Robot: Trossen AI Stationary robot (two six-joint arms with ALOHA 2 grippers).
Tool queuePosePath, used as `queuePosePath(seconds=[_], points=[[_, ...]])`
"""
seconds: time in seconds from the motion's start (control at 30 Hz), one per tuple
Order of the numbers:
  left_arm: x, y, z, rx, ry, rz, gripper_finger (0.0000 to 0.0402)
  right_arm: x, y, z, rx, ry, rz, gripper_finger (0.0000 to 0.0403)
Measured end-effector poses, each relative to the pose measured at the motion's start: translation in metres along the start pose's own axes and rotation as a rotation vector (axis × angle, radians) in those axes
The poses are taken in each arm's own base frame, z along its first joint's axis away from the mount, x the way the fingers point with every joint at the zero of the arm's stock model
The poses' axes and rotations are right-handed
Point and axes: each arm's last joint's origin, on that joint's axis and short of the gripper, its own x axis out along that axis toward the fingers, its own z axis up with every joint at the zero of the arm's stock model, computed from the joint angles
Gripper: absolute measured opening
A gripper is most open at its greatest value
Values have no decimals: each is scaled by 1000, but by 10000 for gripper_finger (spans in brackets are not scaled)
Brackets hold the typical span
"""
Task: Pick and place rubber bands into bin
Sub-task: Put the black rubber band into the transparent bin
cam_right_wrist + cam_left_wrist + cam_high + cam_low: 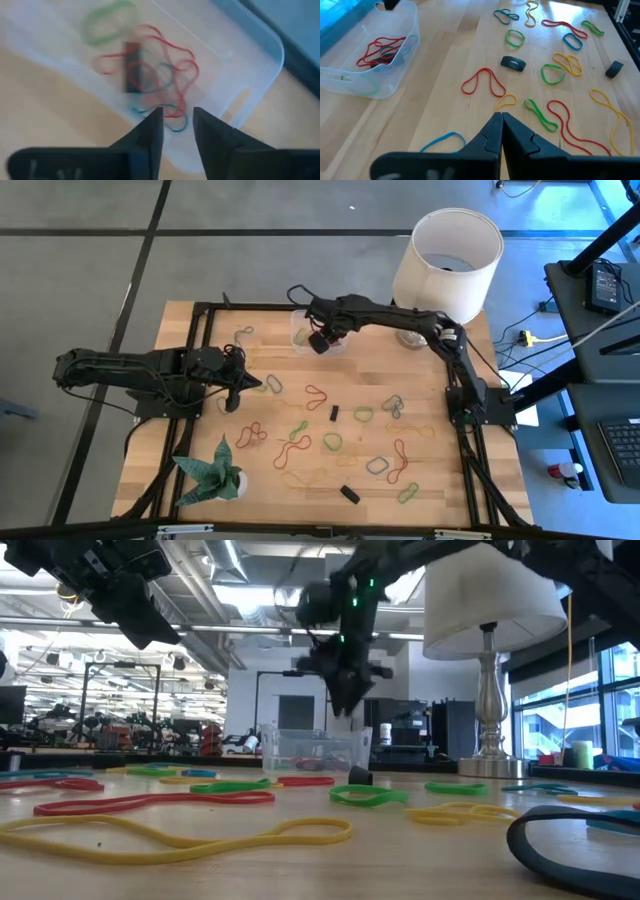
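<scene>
From above, the right gripper (322,340) hung over the bin (300,330); many bands (317,393) lay on the bench (200,450). Its wrist showed fingers apart, empty. Left fingers (492,132) were together. A band might cling and miss the bin.

Even bright overhead light, soft short shadows on the table (270,480), ceiling strips glaring in the low view, nearest bands (180,835) soft, bin (240,60) beyond the right fingers blurred
</scene>
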Motion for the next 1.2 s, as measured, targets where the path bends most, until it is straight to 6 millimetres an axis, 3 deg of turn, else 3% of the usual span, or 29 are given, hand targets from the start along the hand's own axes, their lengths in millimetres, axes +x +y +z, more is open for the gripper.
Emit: queuePosePath(seconds=[0.13, 0.23, 0.37, 0.53, 0.73, 0.9, 1.0, 1.2], points=[[0, 0, 0, -9, -3, 5, 2, -45, 12, -5, -25, -94, 60, 48], [0, 1, 0, -28, -7, 21, 3, -75, 22, -22, -40, -158, 47, 9], [0, 2, 1, -54, -12, 52, 16, -107, 32, -59, -62, -210, 58, 19], [2, 3, 0, -77, -5, 77, 58, -127, 33, -112, -33, -233, 130, 17], [9, 14, -5, -192, 46, 288, 125, -116, 19, -180, 38, -203, 194, 4], [12, 24, -11, -267, 140, 394, 142, -92, 1, -227, 128, -175, 328, 6], [12, 31, -12, -323, 270, 475, 139, -80, -9, -244, 172, -188, 418, 3], [13, 52, -16, -511, 552, 686, 126, -71, -26, -260, 185, -222, 507, 5]])
